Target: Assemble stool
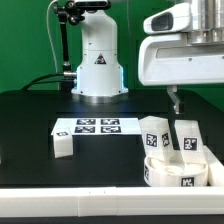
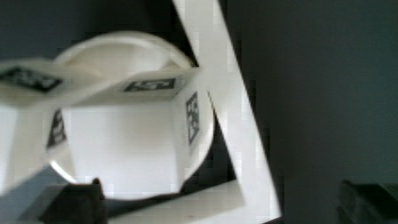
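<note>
The round white seat disc [image 1: 172, 173] lies near the table's front on the exterior view's right. Two white tagged leg blocks [image 1: 155, 136] [image 1: 187, 138] stand upright at its far side, touching or overlapping it; I cannot tell which. A third leg block [image 1: 62, 146] lies apart on the exterior view's left. My gripper [image 1: 177, 104] hangs above the two upright blocks, open and empty. In the wrist view the seat disc [image 2: 107, 55] shows with a tagged leg block [image 2: 107, 125] in front of it. The dark fingertips [image 2: 71, 203] stand wide apart around the gripper's middle [image 2: 217, 205].
The marker board [image 1: 88, 127] lies flat in front of the robot base [image 1: 97, 65]. A long white edge rail [image 1: 90, 190] runs along the table's front. In the wrist view the rail [image 2: 222, 90] bends in a corner beside the seat, under the open jaws.
</note>
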`<state>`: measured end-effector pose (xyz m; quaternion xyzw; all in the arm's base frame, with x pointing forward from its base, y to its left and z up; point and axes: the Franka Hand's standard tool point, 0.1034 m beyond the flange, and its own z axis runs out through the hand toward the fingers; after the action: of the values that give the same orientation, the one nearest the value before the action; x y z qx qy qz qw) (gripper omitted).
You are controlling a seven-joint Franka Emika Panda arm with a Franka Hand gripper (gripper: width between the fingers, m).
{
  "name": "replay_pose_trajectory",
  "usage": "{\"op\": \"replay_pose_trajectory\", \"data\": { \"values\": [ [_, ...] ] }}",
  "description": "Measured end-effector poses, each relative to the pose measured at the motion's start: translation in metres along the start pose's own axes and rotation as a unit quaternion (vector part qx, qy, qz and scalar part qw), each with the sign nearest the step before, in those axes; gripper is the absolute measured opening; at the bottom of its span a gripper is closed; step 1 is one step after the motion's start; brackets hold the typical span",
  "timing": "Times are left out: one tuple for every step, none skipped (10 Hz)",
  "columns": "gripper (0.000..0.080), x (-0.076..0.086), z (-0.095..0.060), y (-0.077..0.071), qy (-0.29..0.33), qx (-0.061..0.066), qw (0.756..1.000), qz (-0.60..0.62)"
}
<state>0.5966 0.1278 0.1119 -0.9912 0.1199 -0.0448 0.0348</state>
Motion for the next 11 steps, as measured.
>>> {"op": "replay_pose_trajectory", "data": {
  "values": [
    [0.0649, 0.002, -0.002, -0.001, 0.001, -0.004, 0.998, -0.065],
    [0.0649, 0.004, -0.002, 0.000, 0.006, -0.003, 0.997, -0.075],
    [0.0649, 0.005, -0.002, 0.002, 0.006, -0.005, 0.994, -0.112],
    [0.0649, 0.005, -0.002, 0.003, 0.006, -0.005, 0.990, -0.141],
    [0.0649, 0.005, -0.002, 0.003, 0.006, -0.006, 0.987, -0.163],
    [0.0649, 0.006, -0.002, 0.005, 0.006, -0.008, 0.978, -0.210],
    [0.0649, 0.006, -0.001, 0.007, 0.009, -0.015, 0.960, -0.281],
    [0.0649, 0.003, 0.002, 0.008, 0.007, -0.020, 0.944, -0.330],
    [0.0649, 0.003, 0.005, 0.010, 0.003, -0.026, 0.918, -0.395],
    [0.0649, 0.002, 0.006, 0.009, 0.004, -0.032, 0.901, -0.433],
    [0.0649, 0.000, 0.008, 0.008, 0.011, -0.038, 0.886, -0.462]
  ]
}}
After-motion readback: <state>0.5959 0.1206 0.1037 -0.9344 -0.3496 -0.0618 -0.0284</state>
